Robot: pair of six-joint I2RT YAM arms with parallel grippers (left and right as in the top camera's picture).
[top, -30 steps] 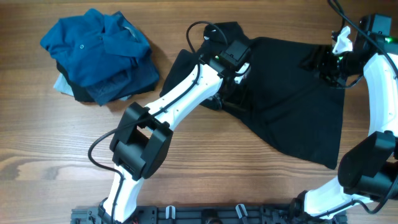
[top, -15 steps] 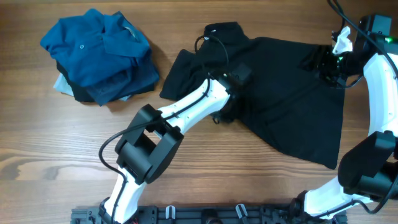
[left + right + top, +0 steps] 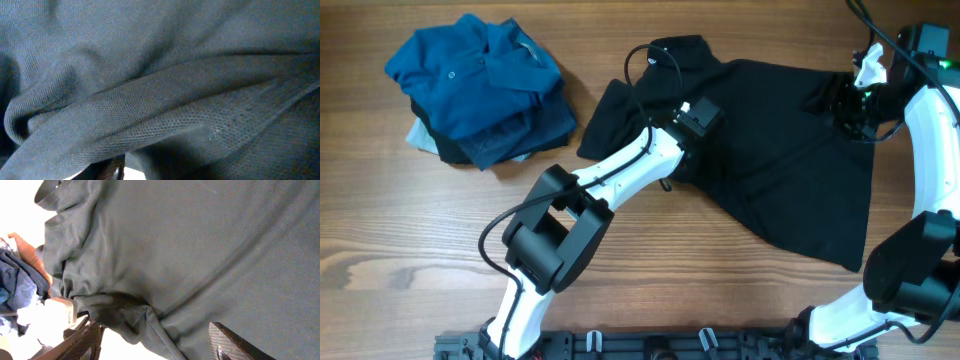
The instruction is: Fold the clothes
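Note:
A large black shirt (image 3: 790, 170) lies spread over the middle and right of the wooden table (image 3: 670, 260). My left gripper (image 3: 692, 125) is pressed down into its left part. In the left wrist view a bunched fold of the black shirt (image 3: 160, 100) fills the picture and covers the jaws, which are still closing on it. My right gripper (image 3: 848, 108) sits at the shirt's upper right edge. Its fingers (image 3: 82, 342) stand wide apart, open, with nothing between them.
At the far left lies a pile of clothes: a teal-blue polo (image 3: 470, 70) on top, a dark garment (image 3: 520, 135) and a light-blue one (image 3: 420, 138) beneath. A black rail (image 3: 650, 345) runs along the front edge. The left arm's cable (image 3: 655, 60) loops over the shirt's collar.
My left gripper moved a little to the left and sank into the shirt's left part, closing as it went. The right arm has stayed put.

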